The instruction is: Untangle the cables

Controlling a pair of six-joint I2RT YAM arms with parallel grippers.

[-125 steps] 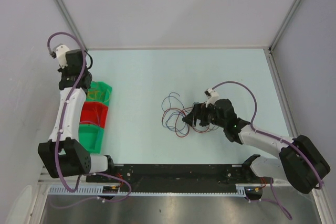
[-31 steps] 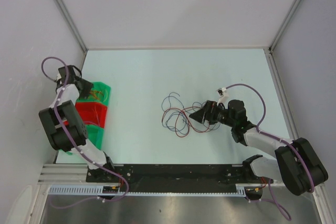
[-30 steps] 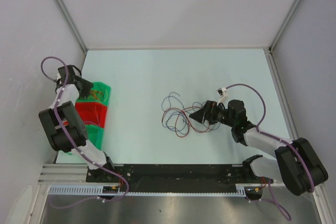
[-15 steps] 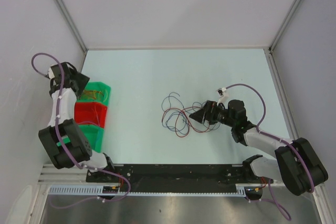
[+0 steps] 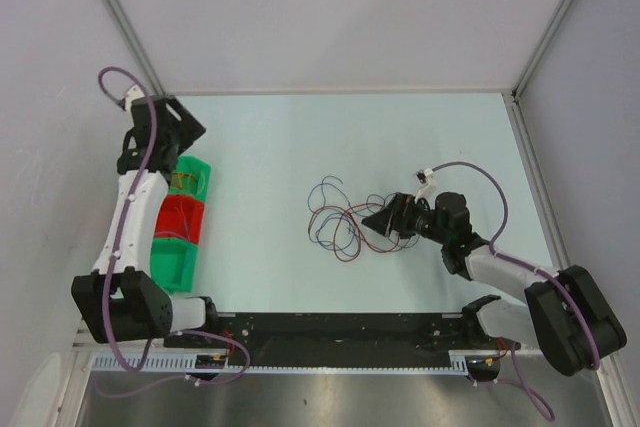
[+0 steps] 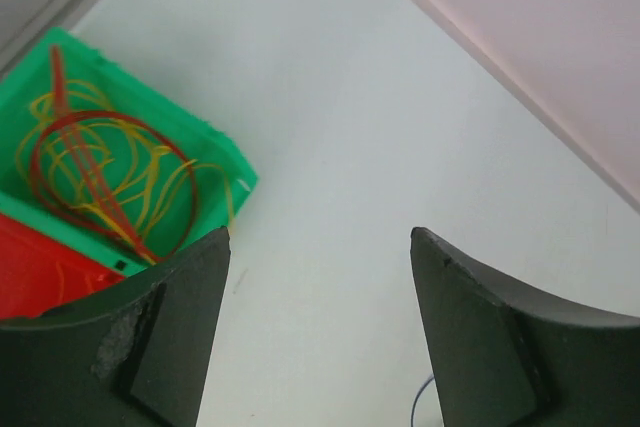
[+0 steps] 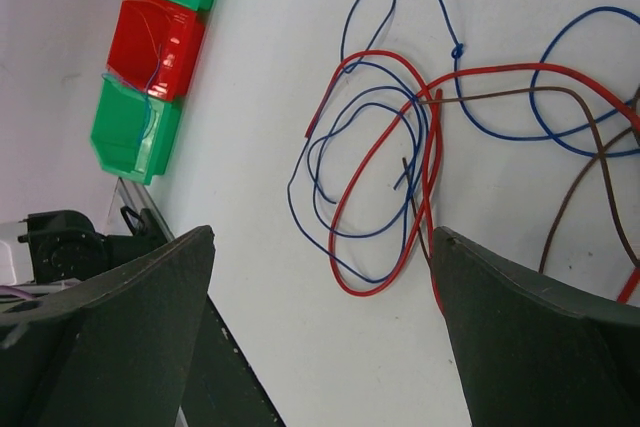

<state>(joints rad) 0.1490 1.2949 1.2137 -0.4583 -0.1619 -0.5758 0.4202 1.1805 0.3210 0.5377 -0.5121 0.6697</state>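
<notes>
Still tangled cables (image 5: 340, 219) on table (image 5: 300, 147)

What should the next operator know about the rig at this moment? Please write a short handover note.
Left gripper: open, empty, raised over the far green plastic bin, which holds thin yellow and red wires.
Right gripper: open, empty, low beside the tangle of thin red, blue and brown wires at the middle of the pale table.
Done: some wires lie sorted in the green and red bins.
Left: the tangle is not yet separated.
</notes>
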